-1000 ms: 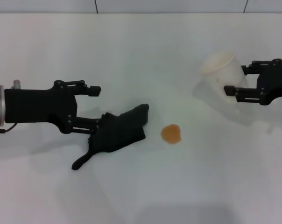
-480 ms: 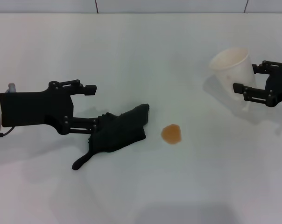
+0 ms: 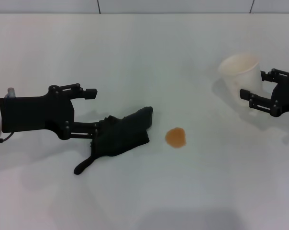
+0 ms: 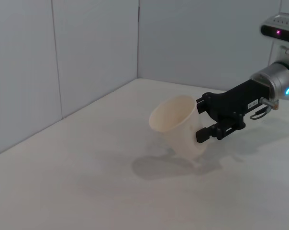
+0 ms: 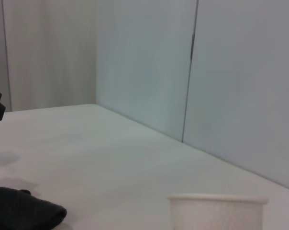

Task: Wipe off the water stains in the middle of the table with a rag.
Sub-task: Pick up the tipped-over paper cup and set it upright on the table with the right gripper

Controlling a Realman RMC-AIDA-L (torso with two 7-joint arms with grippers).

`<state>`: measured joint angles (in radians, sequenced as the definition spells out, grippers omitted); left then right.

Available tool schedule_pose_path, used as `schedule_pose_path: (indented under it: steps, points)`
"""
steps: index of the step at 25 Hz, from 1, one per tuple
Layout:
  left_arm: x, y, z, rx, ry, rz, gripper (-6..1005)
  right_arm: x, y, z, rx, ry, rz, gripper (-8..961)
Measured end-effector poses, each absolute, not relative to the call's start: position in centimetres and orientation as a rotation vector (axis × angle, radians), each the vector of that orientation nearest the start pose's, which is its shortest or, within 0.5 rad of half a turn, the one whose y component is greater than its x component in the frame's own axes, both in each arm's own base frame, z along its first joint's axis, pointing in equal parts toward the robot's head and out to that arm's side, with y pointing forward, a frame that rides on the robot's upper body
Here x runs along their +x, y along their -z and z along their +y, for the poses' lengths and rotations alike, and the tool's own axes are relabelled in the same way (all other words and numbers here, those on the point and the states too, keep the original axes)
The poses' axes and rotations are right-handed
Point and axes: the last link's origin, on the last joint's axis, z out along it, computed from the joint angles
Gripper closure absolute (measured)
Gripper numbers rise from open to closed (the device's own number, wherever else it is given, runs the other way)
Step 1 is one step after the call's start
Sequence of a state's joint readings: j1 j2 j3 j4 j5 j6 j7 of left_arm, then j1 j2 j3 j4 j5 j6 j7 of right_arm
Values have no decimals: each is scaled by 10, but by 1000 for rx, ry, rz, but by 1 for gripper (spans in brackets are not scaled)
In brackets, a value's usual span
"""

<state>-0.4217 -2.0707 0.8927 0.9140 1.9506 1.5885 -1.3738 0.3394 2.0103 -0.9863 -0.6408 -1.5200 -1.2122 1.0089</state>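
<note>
Table, white against grey panels, carries rag at released left gripper; right gripper grasps cup.

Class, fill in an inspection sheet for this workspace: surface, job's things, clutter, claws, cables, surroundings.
Surface: white table, one orange-brown stain near the middle.
Job's things: black rag left of the stain, apart from it; whitish cup at the right.
Clutter: none.
Claws: left claw open, lower finger at the rag; right claw shut on the cup, which is tilted.
Cables: thin one beside the left arm.
Surroundings: grey panelled walls.
</note>
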Motion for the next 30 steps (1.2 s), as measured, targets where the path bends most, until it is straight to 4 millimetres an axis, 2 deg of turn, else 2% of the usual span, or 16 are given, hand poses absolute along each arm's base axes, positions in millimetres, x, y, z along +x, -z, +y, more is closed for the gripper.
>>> schedule_pose_path:
  steps: [15, 30]
  points:
    - [-255, -16, 318, -2817, 517, -325, 117, 332, -9, 322, -2284, -540, 353, 311]
    - [-256, -12, 318, -2821, 518, -326, 118, 344, -4, 316, -2263, -512, 409, 310]
